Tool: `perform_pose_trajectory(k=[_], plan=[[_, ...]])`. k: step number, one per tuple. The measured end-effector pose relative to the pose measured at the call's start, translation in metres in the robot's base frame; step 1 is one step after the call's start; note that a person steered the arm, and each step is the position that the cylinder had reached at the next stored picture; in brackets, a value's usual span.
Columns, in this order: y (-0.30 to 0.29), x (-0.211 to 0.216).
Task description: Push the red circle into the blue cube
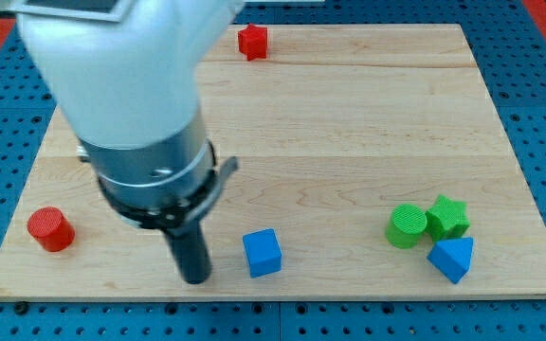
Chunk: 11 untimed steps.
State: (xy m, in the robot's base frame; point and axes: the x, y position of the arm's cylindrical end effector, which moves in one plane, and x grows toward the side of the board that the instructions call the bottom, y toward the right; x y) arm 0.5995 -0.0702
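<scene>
The red circle (50, 229) is a short red cylinder near the board's bottom left corner. The blue cube (262, 253) sits near the bottom edge, left of centre. My tip (196, 279) rests on the board between them, close to the blue cube's left side and well to the right of the red circle. It touches neither block. The arm's white and grey body hangs over the upper left of the board.
A red star-like block (252, 42) lies at the top edge. A green cylinder (407, 226), a green star (447, 217) and a blue triangle (452, 258) cluster at the bottom right. The wooden board (349, 123) lies on a blue perforated table.
</scene>
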Motion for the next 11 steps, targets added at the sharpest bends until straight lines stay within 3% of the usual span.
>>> perform_pose_trajectory(k=[4, 7, 8, 9, 10, 11], plan=[[0.122, -0.055], [-0.154, -0.004], [-0.222, -0.033], [-0.199, -0.062], [-0.119, -0.052], [-0.166, -0.048]])
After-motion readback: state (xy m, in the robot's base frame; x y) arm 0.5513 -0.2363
